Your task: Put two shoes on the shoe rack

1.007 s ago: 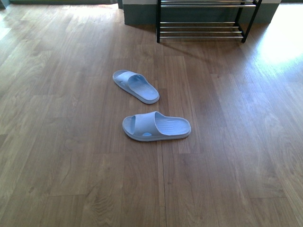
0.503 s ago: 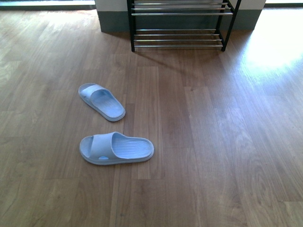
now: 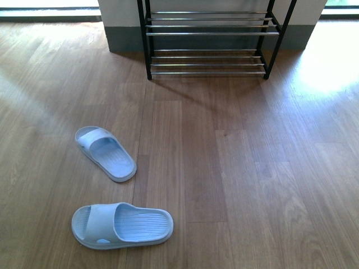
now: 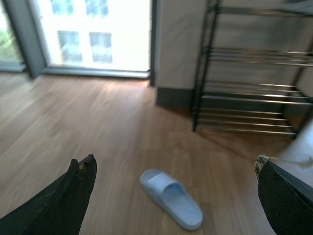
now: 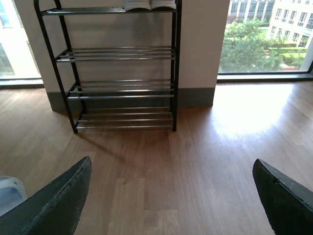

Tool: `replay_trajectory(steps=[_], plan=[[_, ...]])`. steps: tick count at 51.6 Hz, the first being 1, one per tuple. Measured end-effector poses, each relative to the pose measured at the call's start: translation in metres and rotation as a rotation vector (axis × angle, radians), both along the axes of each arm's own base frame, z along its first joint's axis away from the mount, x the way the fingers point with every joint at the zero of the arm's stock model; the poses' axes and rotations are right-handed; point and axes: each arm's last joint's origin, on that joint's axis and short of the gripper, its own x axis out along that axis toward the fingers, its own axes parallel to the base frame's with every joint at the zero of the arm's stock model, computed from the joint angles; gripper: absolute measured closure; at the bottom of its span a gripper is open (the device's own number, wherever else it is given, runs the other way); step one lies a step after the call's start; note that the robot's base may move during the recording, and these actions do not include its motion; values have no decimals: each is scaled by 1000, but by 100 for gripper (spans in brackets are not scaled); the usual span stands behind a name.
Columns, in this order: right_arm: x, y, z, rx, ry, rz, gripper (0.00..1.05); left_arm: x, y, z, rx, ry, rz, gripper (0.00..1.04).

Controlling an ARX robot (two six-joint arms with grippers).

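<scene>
Near slide: pale blue, on the wooden floor, near left; long axis runs left to right, toe left, heel right

Far slide: its mate, just beyond and not touching; long axis slanted, toe far-left, heel near-right

Left gripper: jaws spread wide, nothing held; its wrist view shows one slide on the floor ahead, likely the far one by its slant

Right gripper: jaws spread wide, nothing held; only a pale sliver of a slide shows at the edge of its wrist view

Judgement: both slides lie left of centre, so the left arm looks nearer; each axis calls for a different wrist turn

Shoe rack: far centre, well apart from both slides. The front view shows only the lower tiers and no arms. The right wrist view shows four tiers, with pale objects on the top one
</scene>
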Motion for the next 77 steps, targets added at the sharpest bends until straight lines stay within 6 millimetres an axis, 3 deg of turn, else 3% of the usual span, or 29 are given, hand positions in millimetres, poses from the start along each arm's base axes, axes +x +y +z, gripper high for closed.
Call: replay_trajectory(steps=[6,12,15,20,24,30,45,51,60,68,77], plan=[[0,0,0,0,1,1,9,6,-4,-2,-180,249,180,9],[0,0,0,0,0,0,9,28,-10,0,-348,283,248,9],[0,0,0,0,0,0,9,55,-20,-1,-447,303,278,9],[0,0,0,0,0,0,9,111,-40,-19,-441,368,335,9],[0,0,0,0,0,0,9,148,-54,-65,-399,544,357,9],[0,0,0,0,0,0,9,170,-72,-133,-312,776,355,9],[0,0,0,0,0,0,9,217,-94,-238,-224,1065,411,9],[0,0,0,0,0,0,9,225,-103,-274,-258,1154,418,9],[0,0,0,0,0,0,9,232,-116,-295,-334,1209,438,9],[0,0,0,0,0,0,9,223,-111,-319,-314,1276,504,9],[0,0,0,0,0,0,9,225,-107,-328,-251,1251,530,9]])
